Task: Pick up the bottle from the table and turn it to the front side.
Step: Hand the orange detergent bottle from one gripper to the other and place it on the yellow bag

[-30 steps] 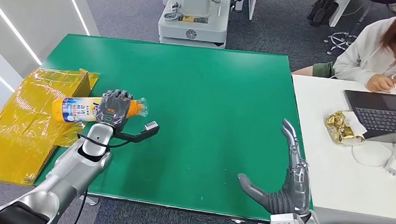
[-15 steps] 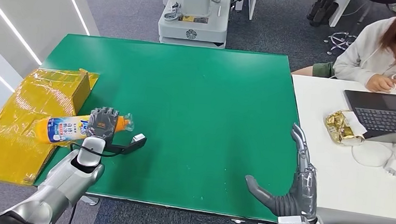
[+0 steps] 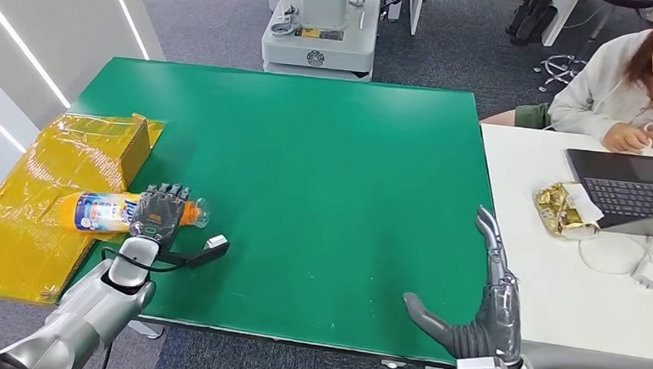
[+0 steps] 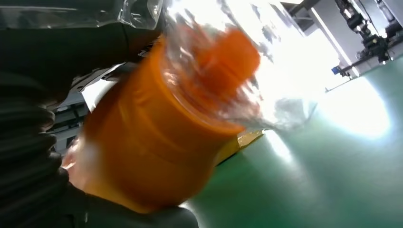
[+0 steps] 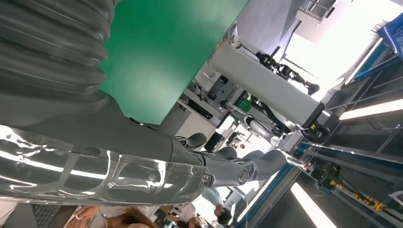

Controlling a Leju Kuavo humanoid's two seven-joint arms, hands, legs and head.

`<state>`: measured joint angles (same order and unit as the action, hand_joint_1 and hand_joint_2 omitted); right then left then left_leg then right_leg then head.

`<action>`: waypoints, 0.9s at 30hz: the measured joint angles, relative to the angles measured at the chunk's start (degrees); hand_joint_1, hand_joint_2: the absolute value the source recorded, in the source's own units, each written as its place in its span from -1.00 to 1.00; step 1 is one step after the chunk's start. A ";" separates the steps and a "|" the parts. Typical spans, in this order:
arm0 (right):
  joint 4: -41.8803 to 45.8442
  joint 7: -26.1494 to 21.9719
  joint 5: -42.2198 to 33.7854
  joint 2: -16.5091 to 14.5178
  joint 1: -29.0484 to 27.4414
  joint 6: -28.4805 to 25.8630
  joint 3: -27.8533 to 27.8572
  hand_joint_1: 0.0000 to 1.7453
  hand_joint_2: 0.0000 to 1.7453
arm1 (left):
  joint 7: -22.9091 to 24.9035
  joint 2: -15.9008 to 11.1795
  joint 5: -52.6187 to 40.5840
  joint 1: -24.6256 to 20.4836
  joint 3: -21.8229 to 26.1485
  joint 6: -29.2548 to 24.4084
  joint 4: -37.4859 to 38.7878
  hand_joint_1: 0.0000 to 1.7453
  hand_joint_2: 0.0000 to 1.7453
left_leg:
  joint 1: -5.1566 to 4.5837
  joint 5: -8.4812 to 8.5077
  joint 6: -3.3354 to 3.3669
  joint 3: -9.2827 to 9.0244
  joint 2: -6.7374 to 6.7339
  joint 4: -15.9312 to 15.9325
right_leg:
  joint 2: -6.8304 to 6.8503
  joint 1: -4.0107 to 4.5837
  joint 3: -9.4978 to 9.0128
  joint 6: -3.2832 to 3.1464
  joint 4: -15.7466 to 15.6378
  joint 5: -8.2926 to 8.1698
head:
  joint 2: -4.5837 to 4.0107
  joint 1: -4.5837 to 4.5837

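Note:
An orange bottle (image 3: 97, 211) with a blue and white label lies on its side at the green table's left edge, wrapped in clear plastic, its orange cap (image 3: 194, 215) pointing right. My left hand (image 3: 157, 213) grips it near the neck, fingers curled over the top. Up close in the left wrist view, the bottle (image 4: 157, 137) and its cap (image 4: 228, 57) sit blurred against my dark fingers (image 4: 57, 52). At the table's front right edge my right hand (image 3: 478, 309) stands open, fingers straight and thumb spread, holding nothing; the right wrist view shows that hand (image 5: 142, 156) empty as well.
A yellow plastic-wrapped box (image 3: 53, 185) lies partly on the green table (image 3: 324, 167) on the left, under the bottle's base. On the right a white desk (image 3: 557, 284) holds a laptop (image 3: 635, 190) and a foil packet (image 3: 564, 209), with a person (image 3: 633, 79) seated behind. A robot base (image 3: 320, 30) stands beyond the far edge.
My left hand has drawn the bottle down and to the left, toward the table's left edge and over the yellow box. The right hand has shifted only slightly.

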<state>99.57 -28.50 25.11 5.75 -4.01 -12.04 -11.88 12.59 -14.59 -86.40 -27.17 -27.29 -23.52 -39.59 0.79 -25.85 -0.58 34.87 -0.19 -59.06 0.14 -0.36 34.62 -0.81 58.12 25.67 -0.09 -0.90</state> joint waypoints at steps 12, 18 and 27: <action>-0.28 0.92 0.82 -0.11 0.66 1.30 -0.20 -1.00 1.00 | -2.47 0.90 0.00 0.22 0.10 -3.27 0.27 -1.00 1.00 | -0.01 0.03 -0.02 0.01 0.07 0.00 | 0.08 0.00 -0.03 0.01 0.00 0.01 | 0.00 0.00; -0.18 1.67 1.72 -0.42 0.64 1.95 -0.20 -1.00 1.00 | -6.93 2.40 0.18 0.44 1.75 -3.88 0.07 -1.00 1.00 | -0.02 0.03 -0.01 0.00 0.08 -0.01 | 0.09 -0.01 -0.04 0.01 0.00 0.01 | 0.00 0.00; 1.43 2.52 2.47 -1.78 -0.63 3.86 0.34 -1.00 1.00 | -34.50 10.76 39.31 7.71 15.14 1.38 -13.41 -1.00 1.00 | -0.05 -0.03 0.04 0.01 0.00 -0.04 | -0.02 -0.02 0.00 0.03 -0.03 0.01 | 0.00 -0.01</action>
<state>101.00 -25.98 27.58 3.97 -4.64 -8.17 -11.55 -21.91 -3.83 -47.09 -19.46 -12.16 -22.14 -53.00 0.75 -25.88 -0.54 34.88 -0.19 -59.10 0.12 -0.39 34.62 -0.79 58.09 25.68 -0.09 -0.90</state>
